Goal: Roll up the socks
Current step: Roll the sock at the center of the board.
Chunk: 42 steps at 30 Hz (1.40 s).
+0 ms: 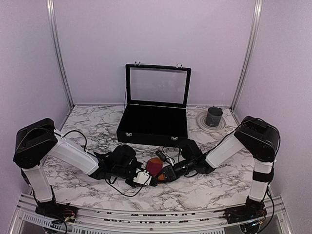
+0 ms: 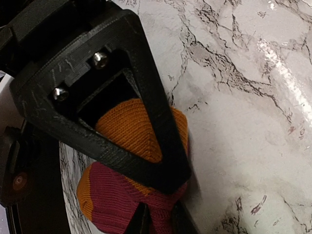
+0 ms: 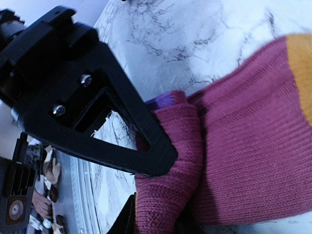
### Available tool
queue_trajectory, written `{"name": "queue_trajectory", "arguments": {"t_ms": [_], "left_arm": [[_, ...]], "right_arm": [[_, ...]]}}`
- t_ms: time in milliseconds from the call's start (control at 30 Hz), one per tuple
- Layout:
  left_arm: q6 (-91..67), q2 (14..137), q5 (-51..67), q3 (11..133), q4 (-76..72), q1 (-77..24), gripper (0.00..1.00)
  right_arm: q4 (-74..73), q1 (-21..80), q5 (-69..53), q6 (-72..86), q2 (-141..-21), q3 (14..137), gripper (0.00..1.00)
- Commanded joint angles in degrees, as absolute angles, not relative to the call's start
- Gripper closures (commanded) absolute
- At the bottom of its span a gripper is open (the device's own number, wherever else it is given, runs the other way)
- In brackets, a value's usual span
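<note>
Magenta sock (image 2: pixel 112 197) in left pincer (image 2: pixel 161 202)

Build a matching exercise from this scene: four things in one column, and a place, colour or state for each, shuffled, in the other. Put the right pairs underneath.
Things
1. sock bundle
2. case
3. cup
4. plate

Descriptions
A. pale and round, back right, with something standing on it
B. black, lid raised, at the middle back of the table
C. magenta and orange, near the front middle
D. dark grey, upright, resting on another item

Pairs: 1-C, 2-B, 3-D, 4-A
</note>
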<state>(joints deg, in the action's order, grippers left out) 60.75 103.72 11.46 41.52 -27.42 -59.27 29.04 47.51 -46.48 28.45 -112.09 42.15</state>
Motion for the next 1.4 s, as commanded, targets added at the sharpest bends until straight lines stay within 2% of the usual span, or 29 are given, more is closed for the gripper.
{"name": "queue_trajectory", "arguments": {"t_ms": [0,33,67,100,367,433,500,567,667,700,733,767,1000,1167,1267,1367], "left_arm": [[56.85,107.32,10.8,44.75,-13.97,-58.9,0.87],[55.61,107.4,11.68,45.73,-11.97,-58.5,0.88],[54.34,107.44,12.71,46.75,-10.07,-58.06,0.9],[53.3,107.44,13.84,47.6,-8.54,-57.35,0.91],[49.15,107.48,21.68,52.02,-0.78,-53.98,0.92],[49.2,107.7,22.22,52.26,-0.11,-53.82,0.92],[48.69,107.89,23.36,52.73,0.91,-53.53,0.92],[47.89,107.99,24.71,53.26,2.05,-53.08,0.91],[46.65,108.45,27.22,54.48,4.56,-52.01,0.91],[46.22,108.71,27.94,55.16,5.45,-51.69,0.91],[45.46,109.22,28.62,55.86,6.32,-51.27,0.91],[44.77,109.62,29.48,56.49,7.07,-50.88,0.91],[40.52,113.0,36.85,61.24,12.6,-47.87,0.9],[39.82,115.04,41.07,63.3,15.72,-46.07,0.86],[40.72,115.69,42.25,63.69,17.2,-45.63,0.84],[42.02,116.02,43.06,63.81,18.63,-45.48,0.82]], "right_arm": [[16.55,44.87,-39.52,27.17,-111.27,39.83,0.59],[15.99,44.69,-37.83,26.3,-109.82,39.66,0.42],[15.24,44.51,-36.45,25.32,-108.61,39.62,0.06],[14.1,44.48,-34.89,24.23,-107.35,39.64,0.01],[7.21,44.47,-18.92,18.86,-97.69,37.19,0.0],[5.14,44.54,-10.46,18.4,-93.97,36.19,0.0],[3.31,46.22,4.49,19.05,-85.61,34.59,0.0],[6.73,50.52,20.12,18.92,-76.04,31.12,0.0],[18.37,49.98,22.28,21.46,-66.14,23.83,0.0],[25.1,48.79,19.8,20.99,-64.51,20.31,0.0],[31.15,47.74,8.63,17.06,-63.59,18.0,0.0],[35.58,48.0,3.4,12.44,-63.65,16.65,0.0],[32.65,55.6,-10.04,-8.09,-75.78,22.04,0.01],[33.95,56.62,-19.28,-14.92,-85.79,28.22,0.16],[32.17,56.69,-20.56,-18.71,-92.14,32.72,0.24],[32.67,56.69,-21.17,-21.5,-96.6,35.59,0.28]]}}
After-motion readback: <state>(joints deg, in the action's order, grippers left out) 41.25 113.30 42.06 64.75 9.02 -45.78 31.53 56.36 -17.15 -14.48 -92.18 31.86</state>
